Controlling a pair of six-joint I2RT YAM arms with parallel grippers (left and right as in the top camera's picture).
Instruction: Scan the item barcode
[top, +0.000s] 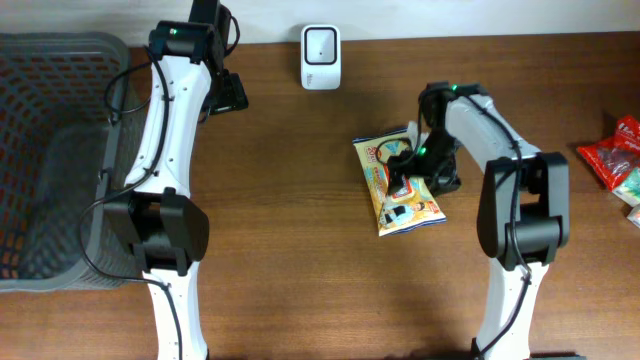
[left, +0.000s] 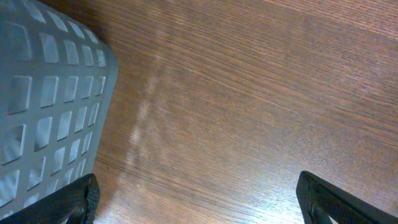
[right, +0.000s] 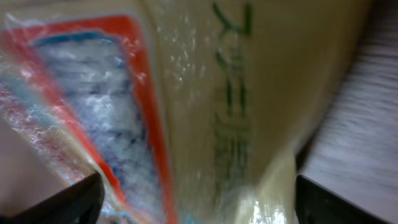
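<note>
Right tool (top: 412, 172) low over snack packet (top: 408, 208)

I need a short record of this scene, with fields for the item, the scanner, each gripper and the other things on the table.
item: yellow plastic snack packet, lying flat on the brown wooden table, right of centre
scanner: small white barcode scanner, at the table's far side, apart from the packet
right gripper: open, fingers wide apart, directly over the packet
left gripper: open, holding nothing, beside the grey plastic mesh basket
other: red packets at the right edge
</note>
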